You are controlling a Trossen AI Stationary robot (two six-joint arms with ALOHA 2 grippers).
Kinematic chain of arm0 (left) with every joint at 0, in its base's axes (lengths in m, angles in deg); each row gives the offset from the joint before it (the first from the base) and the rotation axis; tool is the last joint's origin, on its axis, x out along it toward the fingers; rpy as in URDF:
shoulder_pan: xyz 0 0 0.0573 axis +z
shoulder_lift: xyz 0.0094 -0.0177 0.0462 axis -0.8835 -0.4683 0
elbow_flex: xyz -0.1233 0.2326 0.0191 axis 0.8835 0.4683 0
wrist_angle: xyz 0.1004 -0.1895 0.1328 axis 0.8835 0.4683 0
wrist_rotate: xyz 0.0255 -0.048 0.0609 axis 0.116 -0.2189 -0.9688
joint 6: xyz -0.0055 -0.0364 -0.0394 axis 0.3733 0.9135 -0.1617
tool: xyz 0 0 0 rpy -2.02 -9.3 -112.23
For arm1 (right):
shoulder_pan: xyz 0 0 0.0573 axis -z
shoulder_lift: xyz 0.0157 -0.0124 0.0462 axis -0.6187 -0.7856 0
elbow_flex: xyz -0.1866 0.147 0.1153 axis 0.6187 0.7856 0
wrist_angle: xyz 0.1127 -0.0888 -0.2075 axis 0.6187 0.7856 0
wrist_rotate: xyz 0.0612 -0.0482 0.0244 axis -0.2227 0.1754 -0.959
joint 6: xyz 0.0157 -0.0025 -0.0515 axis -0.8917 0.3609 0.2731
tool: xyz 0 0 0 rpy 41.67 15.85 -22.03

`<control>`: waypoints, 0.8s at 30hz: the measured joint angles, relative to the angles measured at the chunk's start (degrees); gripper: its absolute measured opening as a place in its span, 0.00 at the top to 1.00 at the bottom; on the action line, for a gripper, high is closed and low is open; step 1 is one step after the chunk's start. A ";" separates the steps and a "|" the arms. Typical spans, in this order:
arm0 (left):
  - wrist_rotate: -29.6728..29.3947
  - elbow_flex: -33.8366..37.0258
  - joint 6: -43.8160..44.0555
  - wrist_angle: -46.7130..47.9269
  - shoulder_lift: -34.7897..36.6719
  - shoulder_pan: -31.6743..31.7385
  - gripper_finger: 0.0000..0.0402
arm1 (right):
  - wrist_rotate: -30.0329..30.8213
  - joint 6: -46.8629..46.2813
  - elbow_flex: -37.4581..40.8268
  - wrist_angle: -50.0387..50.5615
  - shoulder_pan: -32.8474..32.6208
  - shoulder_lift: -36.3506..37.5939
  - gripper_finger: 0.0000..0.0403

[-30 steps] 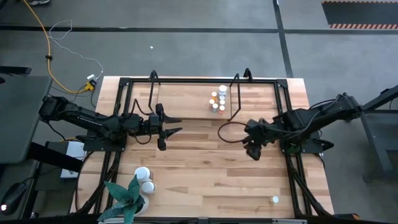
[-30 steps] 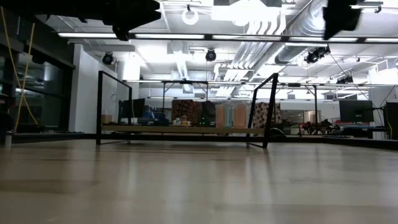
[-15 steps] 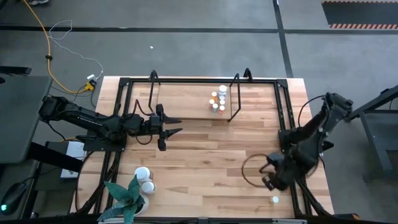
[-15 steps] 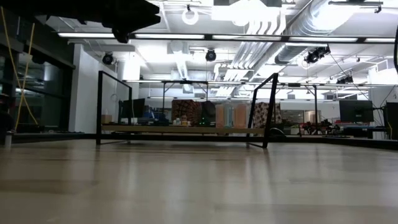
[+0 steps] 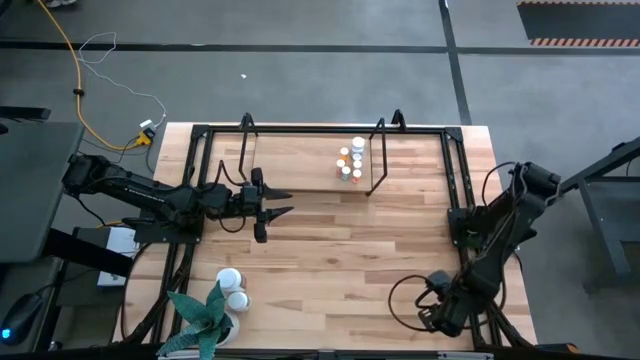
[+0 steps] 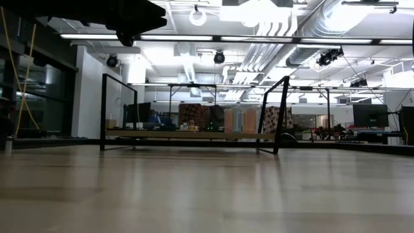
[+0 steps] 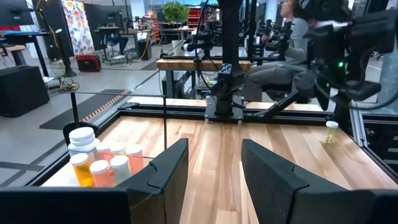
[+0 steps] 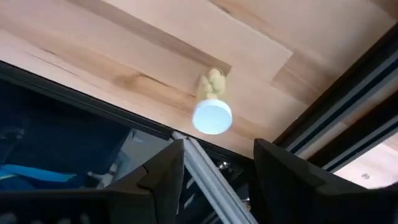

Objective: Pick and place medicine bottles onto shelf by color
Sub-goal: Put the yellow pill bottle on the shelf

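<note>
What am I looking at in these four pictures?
Two dark robot arms work at a light wooden table. One picture looks straight down, one skims the tabletop, and one looks out from each wrist. The left claw waits, open and empty, near the low wooden shelf with black hoops, where small white-capped and orange bottles stand clustered. The right claw, open and empty, hovers at the table's near corner over a small yellowish bottle with a white cap. Two white bottles sit beside a spiky green plant.

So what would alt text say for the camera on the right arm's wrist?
The right hand, fingers open and empty, hovers above a small yellowish bottle with a white cap, standing on the wooden table near its black-framed edge.
</note>
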 joint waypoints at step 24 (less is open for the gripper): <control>-0.39 0.00 -1.53 -0.07 0.00 -0.01 0.65 | -1.52 -3.77 9.91 -14.04 -0.02 0.00 0.54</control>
